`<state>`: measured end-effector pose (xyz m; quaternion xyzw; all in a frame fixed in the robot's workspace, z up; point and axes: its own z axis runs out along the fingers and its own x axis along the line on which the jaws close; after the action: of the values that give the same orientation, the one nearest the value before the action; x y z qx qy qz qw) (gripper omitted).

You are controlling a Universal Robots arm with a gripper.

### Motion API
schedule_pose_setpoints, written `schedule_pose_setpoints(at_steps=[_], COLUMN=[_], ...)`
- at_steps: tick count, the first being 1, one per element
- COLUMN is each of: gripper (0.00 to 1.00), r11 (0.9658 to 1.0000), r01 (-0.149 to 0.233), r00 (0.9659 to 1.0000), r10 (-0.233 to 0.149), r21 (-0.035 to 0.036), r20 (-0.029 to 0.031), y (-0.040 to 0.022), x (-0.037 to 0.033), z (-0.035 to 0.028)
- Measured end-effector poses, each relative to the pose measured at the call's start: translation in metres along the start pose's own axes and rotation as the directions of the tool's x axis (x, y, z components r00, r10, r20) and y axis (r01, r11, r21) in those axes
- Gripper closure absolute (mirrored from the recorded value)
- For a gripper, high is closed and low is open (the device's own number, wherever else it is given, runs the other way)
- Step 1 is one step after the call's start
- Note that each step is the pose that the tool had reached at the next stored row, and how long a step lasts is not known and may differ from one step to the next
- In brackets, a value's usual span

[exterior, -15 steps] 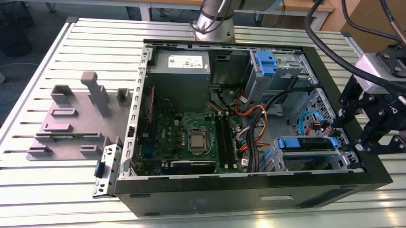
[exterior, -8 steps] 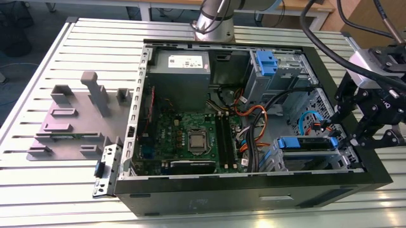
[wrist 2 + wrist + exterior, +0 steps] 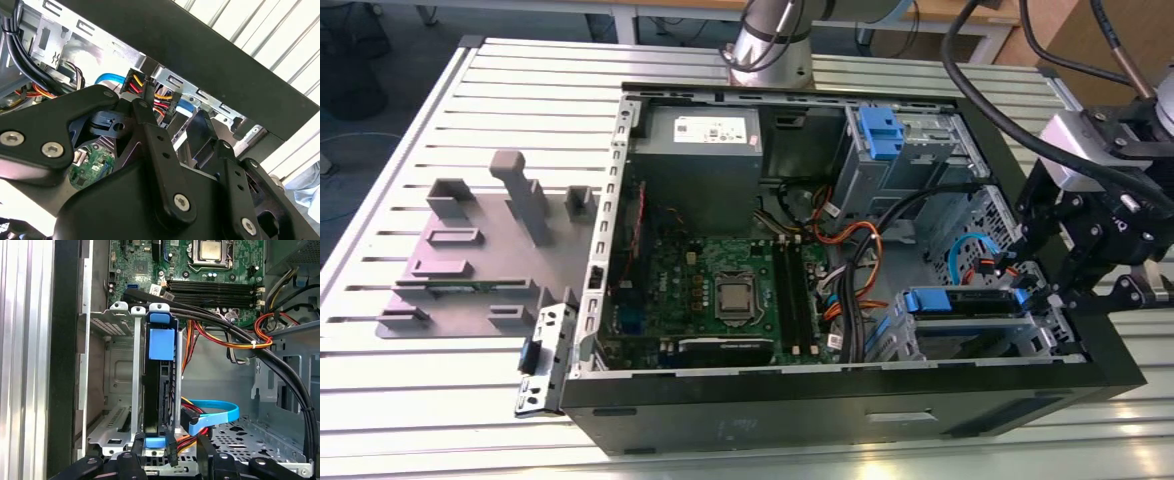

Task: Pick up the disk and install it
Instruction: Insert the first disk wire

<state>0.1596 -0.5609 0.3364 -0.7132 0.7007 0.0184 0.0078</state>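
The disk [image 3: 161,390] stands edge-on in the metal drive cage [image 3: 120,390] of the open computer case, with its blue carrier tab [image 3: 161,342] at the far end. In the exterior view the disk [image 3: 961,301] sits in the cage at the case's near right corner. My gripper [image 3: 170,457] is open at the disk's near end, one black finger [image 3: 136,460] on each side of it. The gripper [image 3: 1041,290] hangs over the case's right wall. The computer's green motherboard shows behind the gripper's linkage.
A blue data cable [image 3: 215,412] and red-yellow power wires [image 3: 260,335] lie close beside the cage. The case also holds the motherboard [image 3: 720,290], a grey power supply [image 3: 700,135] and an upper bay with a blue caddy [image 3: 881,130]. A grey slotted fixture [image 3: 467,260] lies at the exterior view's left.
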Motion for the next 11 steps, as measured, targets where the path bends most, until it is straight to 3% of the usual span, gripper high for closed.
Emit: schedule_pose_setpoints(at_steps=[8,11], gripper=[0.47,0.55], r11=[1.0,1.0], r01=[0.0,0.0], r00=[1.0,1.0], r10=[0.0,0.0], r21=[0.0,0.0], r20=[-0.0009,-0.0009], y=[0.0,0.0], x=[0.0,0.0], z=[0.0012,0.0012])
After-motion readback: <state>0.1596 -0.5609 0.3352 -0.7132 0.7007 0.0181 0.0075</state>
